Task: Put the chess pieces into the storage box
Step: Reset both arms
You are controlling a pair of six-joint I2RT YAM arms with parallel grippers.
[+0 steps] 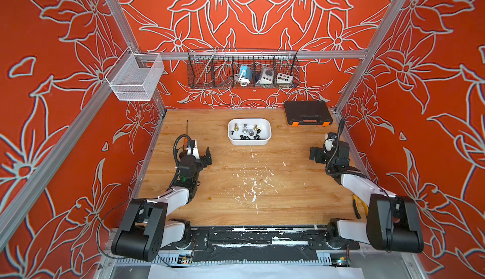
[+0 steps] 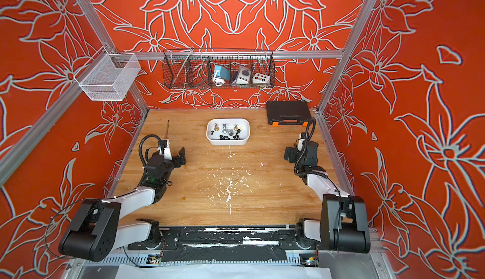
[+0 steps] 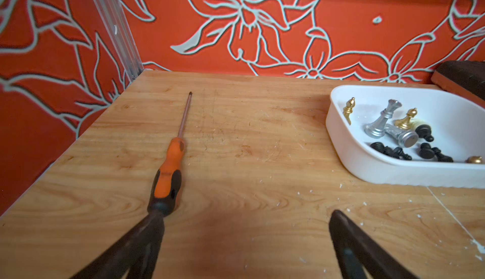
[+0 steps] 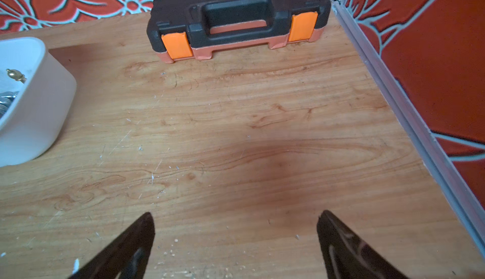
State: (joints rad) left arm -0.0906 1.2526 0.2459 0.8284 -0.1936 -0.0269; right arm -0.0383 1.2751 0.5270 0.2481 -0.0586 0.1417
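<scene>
The white storage box (image 1: 266,138) (image 2: 245,139) stands at the back middle of the wooden table in both top views. Inside lie chess pieces (image 1: 245,130) (image 2: 225,130): gold, silver and several small black ones. The left wrist view shows the storage box (image 3: 341,143) with the chess pieces (image 3: 383,120) in it; the right wrist view catches the storage box (image 4: 44,101) at its side. My left gripper (image 1: 200,153) (image 3: 245,217) hangs open and empty, left of the box. My right gripper (image 1: 319,154) (image 4: 236,216) is open and empty, right of it.
An orange-handled screwdriver (image 1: 187,133) (image 3: 168,175) lies at the left by my left gripper. A black case with orange latches (image 1: 307,113) (image 4: 236,20) sits back right. Yellow-handled pliers (image 1: 358,205) lie at the front right. Wire baskets (image 1: 242,69) hang on the back rail.
</scene>
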